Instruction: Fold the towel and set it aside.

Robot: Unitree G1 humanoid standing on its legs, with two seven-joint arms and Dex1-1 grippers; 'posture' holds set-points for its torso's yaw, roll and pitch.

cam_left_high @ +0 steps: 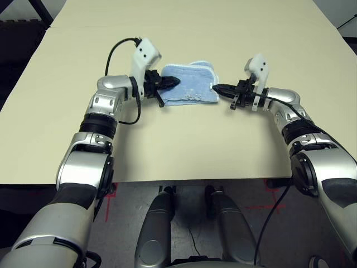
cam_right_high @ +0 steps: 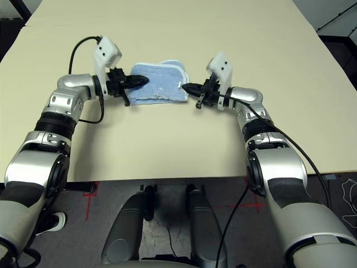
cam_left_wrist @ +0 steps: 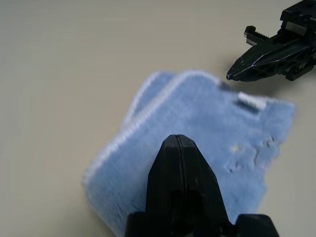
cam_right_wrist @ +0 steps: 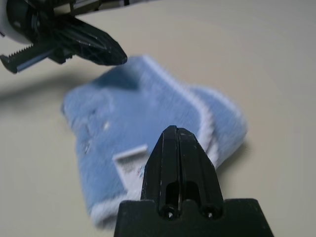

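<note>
Tan table [cam_left_high: 195,145] | folded towel [cam_left_high: 192,86]: underside layers hidden | grippers closed, empty

1. Broad table [cam_left_high: 184,151] with a pale cream, matte top, evenly lit, no hard shadows.
2. Faint seam across the table's far left part.
3. Below the table's near edge, grey floor [cam_left_high: 268,223] marked with red tape lines [cam_left_high: 266,205].
4. Beyond the table's far left corner, dark floor matting [cam_left_high: 22,39].
5. Past the table's far right corner, dark flooring [cam_right_high: 340,33].
</note>
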